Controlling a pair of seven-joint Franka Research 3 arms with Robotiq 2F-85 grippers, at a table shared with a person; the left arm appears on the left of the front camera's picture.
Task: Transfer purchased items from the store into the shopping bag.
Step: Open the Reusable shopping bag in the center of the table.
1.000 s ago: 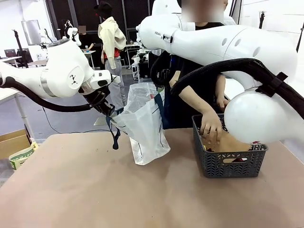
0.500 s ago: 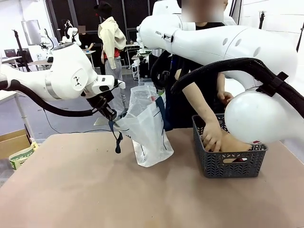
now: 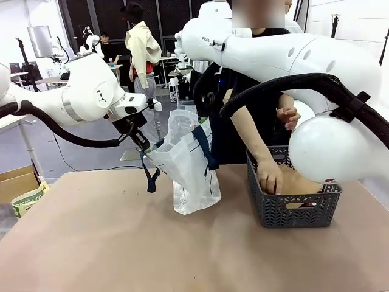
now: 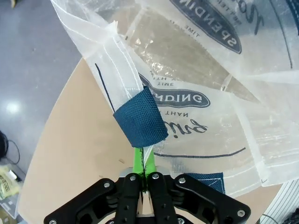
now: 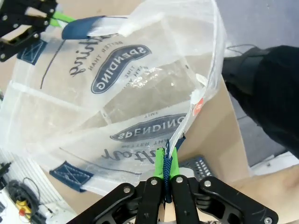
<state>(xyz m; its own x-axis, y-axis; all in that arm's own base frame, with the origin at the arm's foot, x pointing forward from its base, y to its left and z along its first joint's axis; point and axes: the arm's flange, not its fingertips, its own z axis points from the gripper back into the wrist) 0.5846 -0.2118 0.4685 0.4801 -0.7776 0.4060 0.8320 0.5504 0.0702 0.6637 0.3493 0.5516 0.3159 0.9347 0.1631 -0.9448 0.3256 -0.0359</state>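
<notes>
Here, the shopping bag (image 3: 193, 176) is standing on the counter (image 3: 109, 243) a little left of the middle, with its bottom touching the surface and its mouth being held open upward. The left pincer (image 4: 142, 158) is clamping tight on the white film beside one navy strap (image 4: 140, 123) at the bag's rim. The right pincer (image 5: 167, 170) is pinching the opposite rim, closed on the bag there, so the mouth is gaping between them. Near the bag, on its right, the store (image 3: 298, 210), a dark grey basket, is sitting on the counter with the purchased items (image 3: 302, 184) inside, and the person's hand (image 3: 270, 176) is reaching into it. The risks, as I am judging them, are these. The thin crinkly film is hanging between two grips, so an arm pulling outward may be tearing a seam or letting the rim slip. If one side is sagging, the mouth is narrowing, and an item may be striking the rim and dropping onto the counter. The person's hand is also working close beneath the right arm, so a sudden move may be bumping it.
</notes>
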